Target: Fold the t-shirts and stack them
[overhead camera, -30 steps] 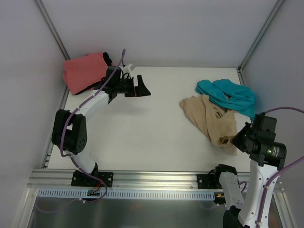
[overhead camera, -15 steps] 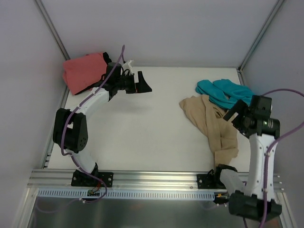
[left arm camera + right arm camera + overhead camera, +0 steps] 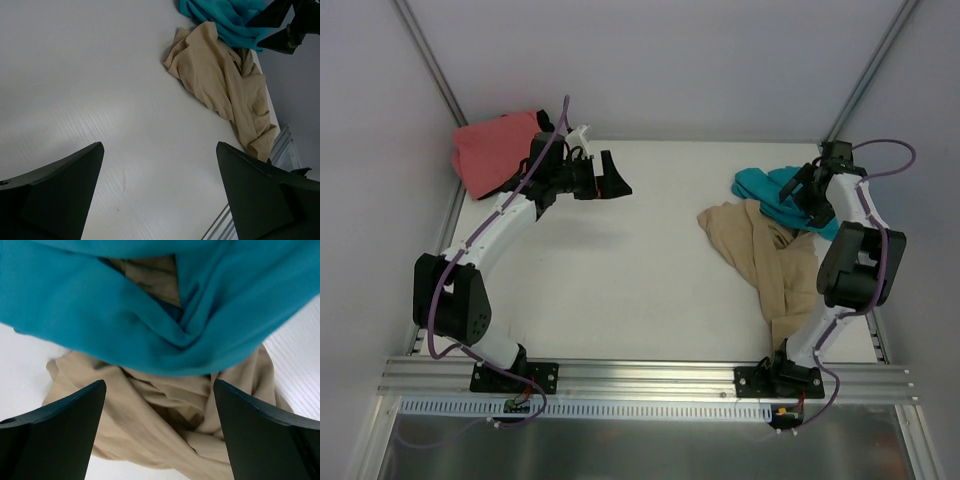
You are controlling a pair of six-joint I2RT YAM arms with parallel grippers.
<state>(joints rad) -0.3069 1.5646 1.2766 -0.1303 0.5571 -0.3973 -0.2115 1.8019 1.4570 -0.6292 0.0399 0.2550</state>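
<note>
The tan shirt (image 3: 770, 255) is lying in a crumpled heap on the right side of the white table (image 3: 640, 280). One end of it is stretching toward the near edge. The teal shirt (image 3: 760, 184) is lying bunched up at the far right, and part of it is covering the far end of the tan one.

The right gripper (image 3: 808, 196) is hanging over the teal shirt. Its jaws are standing wide apart and are gripping nothing. In the right wrist view, both shirts are showing in the gap between its two fingers.

The pink shirt (image 3: 490, 150) is sitting at the far left corner. The left gripper (image 3: 617, 176) is hanging in the air to the right of the pink shirt and is pointing toward the right. Its jaws are standing wide apart too, with nothing in them.
</note>
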